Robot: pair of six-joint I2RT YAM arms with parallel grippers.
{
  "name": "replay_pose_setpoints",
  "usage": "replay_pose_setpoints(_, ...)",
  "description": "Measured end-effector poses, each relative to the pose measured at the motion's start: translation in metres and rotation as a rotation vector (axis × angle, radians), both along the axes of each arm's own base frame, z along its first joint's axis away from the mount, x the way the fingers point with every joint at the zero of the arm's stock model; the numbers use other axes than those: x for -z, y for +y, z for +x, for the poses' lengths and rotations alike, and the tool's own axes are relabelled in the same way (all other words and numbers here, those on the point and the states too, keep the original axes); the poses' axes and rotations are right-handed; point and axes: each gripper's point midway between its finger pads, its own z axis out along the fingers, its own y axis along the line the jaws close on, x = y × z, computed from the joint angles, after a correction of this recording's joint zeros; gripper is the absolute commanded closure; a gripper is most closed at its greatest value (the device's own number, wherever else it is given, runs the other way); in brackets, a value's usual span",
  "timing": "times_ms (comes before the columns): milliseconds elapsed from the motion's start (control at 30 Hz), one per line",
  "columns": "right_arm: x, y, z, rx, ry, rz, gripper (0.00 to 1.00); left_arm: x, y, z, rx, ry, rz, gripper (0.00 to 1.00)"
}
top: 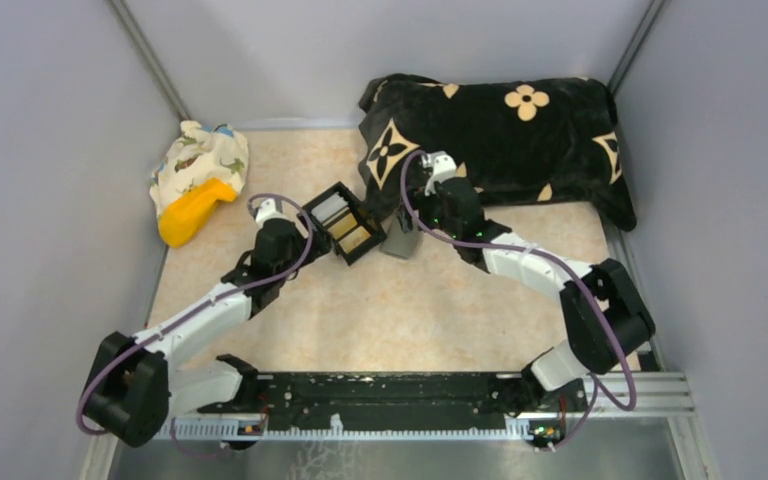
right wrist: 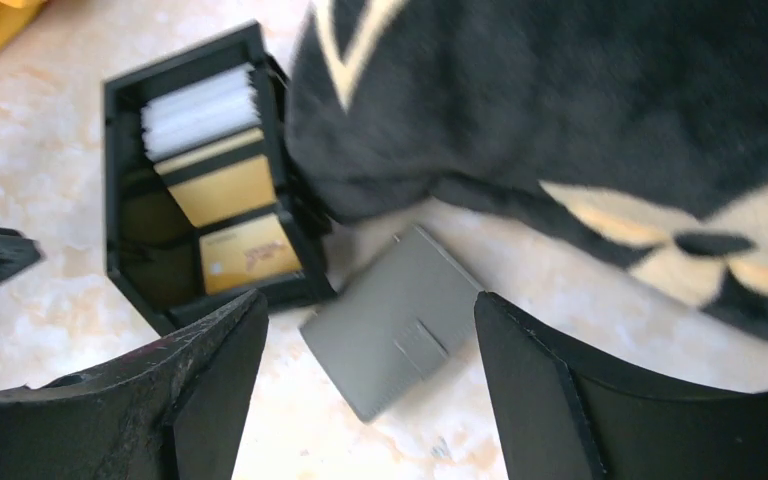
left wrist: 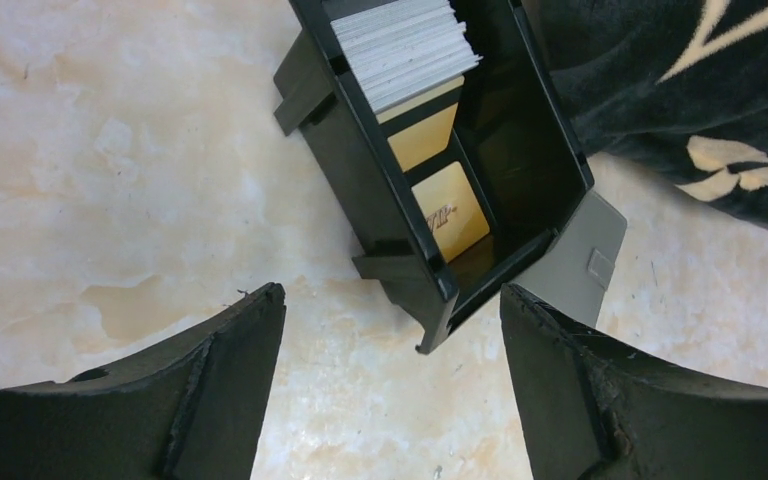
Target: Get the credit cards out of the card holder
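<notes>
Near the middle of the table, a little toward its far edge, the card holder [right wrist: 395,320] lies flat with its grey outer face up and a small tab showing. On its left side stands the black box [right wrist: 210,190], with one corner just beside it; whether the two touch I cannot tell. Behind it, the black cushion [top: 500,130] lies along the far edge and comes close to the holder's far corner.

The right gripper [right wrist: 370,305] hangs over the holder with its jaws wide apart and nothing between them. The left gripper [left wrist: 392,300] is also wide open and empty, and it faces the near corner of the box.

The holder looks thin, light and fairly stiff, so I judge that it will slide rather than bend when pushed. Because it lies flat, its edges give little height to catch. The two long edges, across the narrow width, seem the best place for the fingers. No credit cards are visible in it, and I cannot tell which end is open.

The table [top: 410,310] is a smooth beige marbled surface, probably with little friction. Free room is mostly on the near side of the holder; the box and the cushion crowd the other sides, and grey walls close the table at left, right and back.
</notes>
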Motion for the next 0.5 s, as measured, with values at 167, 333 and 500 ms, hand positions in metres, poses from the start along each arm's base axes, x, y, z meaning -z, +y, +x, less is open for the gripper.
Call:
replay_pose_setpoints(167,-0.012,0.025,0.012,-0.049,-0.032,-0.003,0.23,0.0,-0.006,0.018,-0.02,0.021,0.013,0.31)
replay_pose_setpoints(333,0.006,0.034,0.021,-0.064,0.005,-0.023,0.23,0.006,-0.014,0.034,-0.022,0.041,0.032,0.42)
replay_pose_setpoints(500,0.014,0.037,0.015,-0.08,0.034,-0.034,0.23,0.022,-0.018,0.049,-0.028,0.084,0.079,0.47)
